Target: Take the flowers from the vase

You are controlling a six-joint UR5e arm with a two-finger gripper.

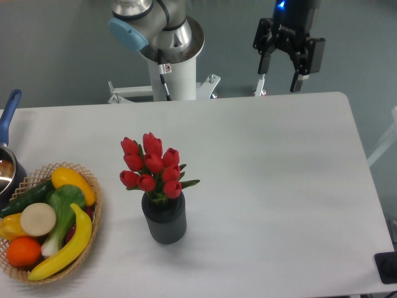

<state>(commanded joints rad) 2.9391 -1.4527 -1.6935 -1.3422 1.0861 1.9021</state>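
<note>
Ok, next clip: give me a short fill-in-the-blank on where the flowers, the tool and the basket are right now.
1. The flowers stand in the dark ribbed ____.
2. The tool hangs above the table's far edge with its fingers ____, holding nothing.
3. The wicker basket of fruit sits to the ____ of the vase in the picture.

Missing words: vase; open; left
</note>
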